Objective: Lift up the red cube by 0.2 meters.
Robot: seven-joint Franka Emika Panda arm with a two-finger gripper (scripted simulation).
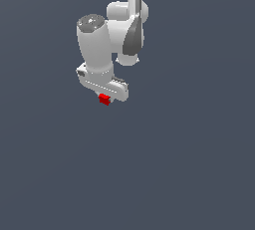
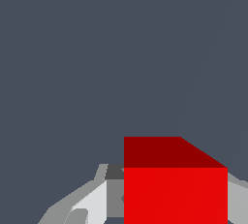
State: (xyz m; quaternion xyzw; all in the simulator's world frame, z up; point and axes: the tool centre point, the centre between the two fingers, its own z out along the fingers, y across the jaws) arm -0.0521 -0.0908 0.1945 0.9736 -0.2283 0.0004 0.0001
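Observation:
The red cube (image 1: 104, 99) is a tiny bright-red block just under the white hand of my gripper (image 1: 105, 98) in the exterior view. Most of the cube is in plain view there. In the wrist view the red cube (image 2: 175, 189) looms large, held between the grey-white fingers (image 2: 92, 203), one on each side of it. My gripper (image 2: 169, 203) is shut on the cube. The left fingertip shows against the cube's left side; the right one is mostly hidden behind the cube.
Plain dark grey-blue ground fills both views, with no other objects on it. The white arm (image 1: 119, 25) rises behind the hand toward the exterior view's upper edge.

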